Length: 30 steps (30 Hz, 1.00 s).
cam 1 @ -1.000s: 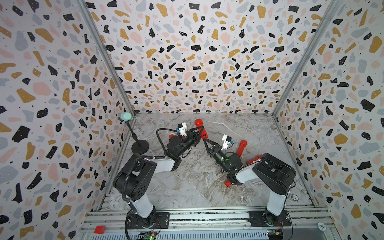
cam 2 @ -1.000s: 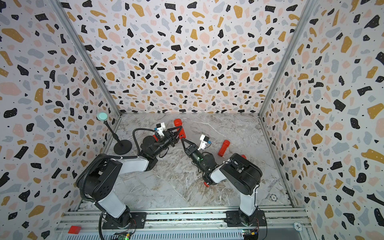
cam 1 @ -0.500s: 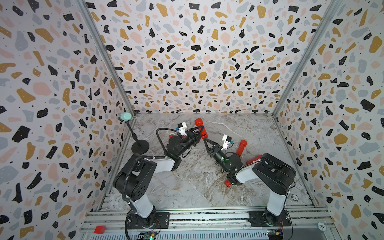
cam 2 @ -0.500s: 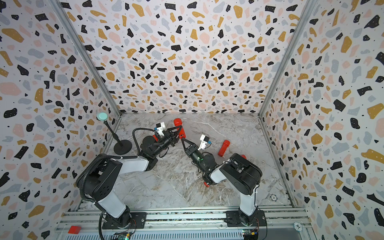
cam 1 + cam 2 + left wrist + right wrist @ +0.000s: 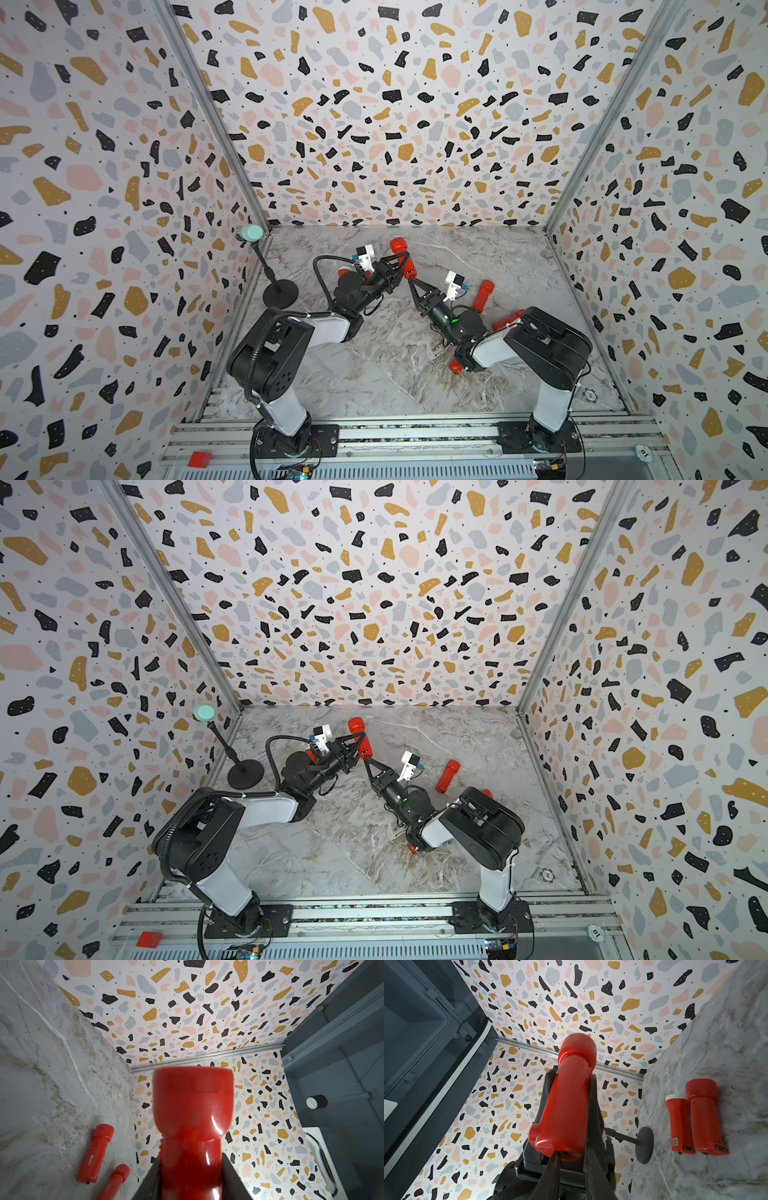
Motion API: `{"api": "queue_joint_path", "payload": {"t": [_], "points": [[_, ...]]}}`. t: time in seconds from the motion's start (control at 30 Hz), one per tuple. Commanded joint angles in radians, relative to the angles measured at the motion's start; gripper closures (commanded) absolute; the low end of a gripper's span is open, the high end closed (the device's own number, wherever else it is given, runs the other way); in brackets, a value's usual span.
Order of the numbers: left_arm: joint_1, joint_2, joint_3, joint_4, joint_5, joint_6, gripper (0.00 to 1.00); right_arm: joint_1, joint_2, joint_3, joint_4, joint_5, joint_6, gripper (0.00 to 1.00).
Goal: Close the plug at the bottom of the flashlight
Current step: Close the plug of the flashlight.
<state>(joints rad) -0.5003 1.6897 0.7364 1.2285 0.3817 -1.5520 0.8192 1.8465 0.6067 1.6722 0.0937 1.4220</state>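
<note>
In both top views the left gripper [image 5: 401,265] is grasping the flashlight [image 5: 399,246] by its barrel and holding it above the table [image 5: 490,257]. It is well apart from the stand [image 5: 280,293], on the stand's side facing the right arm [image 5: 548,345]. The right gripper [image 5: 410,281], clenched to a point with nothing visible between its tips, is touching the flashlight's bottom end, so it is probably pressing the plug home. Doing that well is calling for a push straight along the barrel, with the left gripper bracing hard so the flashlight is not pivoting or sliding. One of the spares [image 5: 482,295] is lying farther from the stand than the flashlight is, and others are lying partly hidden under the right arm, where its elbow is risking a nudge. In the left wrist view the flashlight [image 5: 193,1105] is filling the centre, the fingers [image 5: 230,1176] are clamping it below the head, and two spares [image 5: 96,1153] are lying on the table. In the right wrist view a fingertip is covering the bottom of the flashlight [image 5: 566,1095], so I cannot tell whether the plug is sitting flush. Two spares [image 5: 704,1118] are lying side by side just beside the stand [image 5: 643,1145], and nothing is blocking the push.
</note>
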Motion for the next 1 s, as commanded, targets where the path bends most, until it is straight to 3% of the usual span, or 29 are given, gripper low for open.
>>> {"api": "queue_joint_path", "payload": {"t": [0.0, 0.97], "points": [[-0.043, -0.047, 0.012, 0.121, 0.141, 0.004, 1.00, -0.035, 0.010, -0.013, -0.081, 0.114, 0.012, 0.77], [-0.008, -0.074, -0.024, 0.219, 0.105, -0.039, 1.00, -0.011, 0.020, -0.073, -0.215, 0.153, 0.042, 0.75]]}}
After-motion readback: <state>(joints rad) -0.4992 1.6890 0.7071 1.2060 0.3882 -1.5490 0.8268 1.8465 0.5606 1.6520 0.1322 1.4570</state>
